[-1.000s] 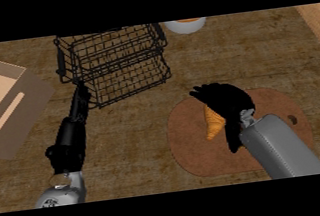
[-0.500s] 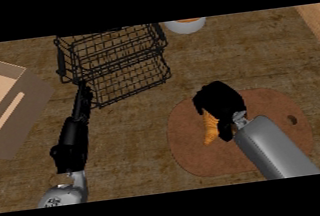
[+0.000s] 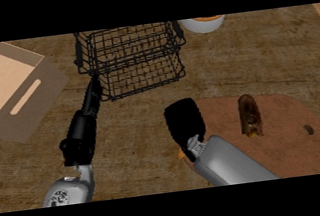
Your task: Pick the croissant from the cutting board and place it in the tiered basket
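The right hand (image 3: 185,122), fingers curled round an orange croissant (image 3: 181,153) that barely peeks below it, hangs over the left edge of the round wooden cutting board (image 3: 286,140). It should travel up-left, clear the black wire tiered basket's (image 3: 130,58) rim, then release. The left hand (image 3: 91,100) lies straight beside the basket.

The right forearm (image 3: 233,164) is a smooth, rounded grey shell, wide and glossy, narrowing to a short pale wrist piece with small dark details. The right hand (image 3: 184,119) is plain matte black. The left hand (image 3: 79,137) is slim and black, and it joins a rounded grey forearm (image 3: 69,190) bearing small dark markings.
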### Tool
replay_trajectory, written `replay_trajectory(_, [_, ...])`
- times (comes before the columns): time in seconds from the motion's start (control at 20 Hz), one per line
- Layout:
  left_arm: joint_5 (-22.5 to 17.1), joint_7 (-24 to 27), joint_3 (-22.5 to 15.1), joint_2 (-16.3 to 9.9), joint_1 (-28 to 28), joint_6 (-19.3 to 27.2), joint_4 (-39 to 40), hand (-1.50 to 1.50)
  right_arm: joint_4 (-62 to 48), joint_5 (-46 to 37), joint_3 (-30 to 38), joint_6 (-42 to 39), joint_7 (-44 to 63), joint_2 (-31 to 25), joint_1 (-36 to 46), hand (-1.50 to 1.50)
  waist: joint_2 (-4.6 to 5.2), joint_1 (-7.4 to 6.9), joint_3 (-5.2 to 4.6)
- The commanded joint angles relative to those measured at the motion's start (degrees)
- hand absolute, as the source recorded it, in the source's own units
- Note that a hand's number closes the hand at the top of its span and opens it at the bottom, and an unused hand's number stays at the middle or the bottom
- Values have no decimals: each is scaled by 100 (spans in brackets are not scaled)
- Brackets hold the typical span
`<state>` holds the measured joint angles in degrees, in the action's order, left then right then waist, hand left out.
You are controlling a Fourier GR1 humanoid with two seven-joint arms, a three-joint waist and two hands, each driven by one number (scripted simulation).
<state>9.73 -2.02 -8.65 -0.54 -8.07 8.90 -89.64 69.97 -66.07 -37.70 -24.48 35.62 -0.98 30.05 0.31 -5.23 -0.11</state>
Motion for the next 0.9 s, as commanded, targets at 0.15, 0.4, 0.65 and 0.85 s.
replay_trajectory(0.15, [59,-43,-60,19,-285,-10,171,0,150,902,-877,474,2258,96,805,150,32,-177,10])
replay_trajectory(0.4, [-7,-169,16,-19,-208,0,60,0,609,1362,-1163,660,3452,96,1648,150,-31,-89,2])
replay_trajectory(0.65, [27,-244,29,51,-207,134,111,0,1047,1678,-944,508,4106,94,2719,150,-87,29,-10])
replay_trajectory(0.85, [-36,-134,149,-80,-201,33,185,0,1114,2169,-537,436,4358,93,3626,150,-86,89,-18])
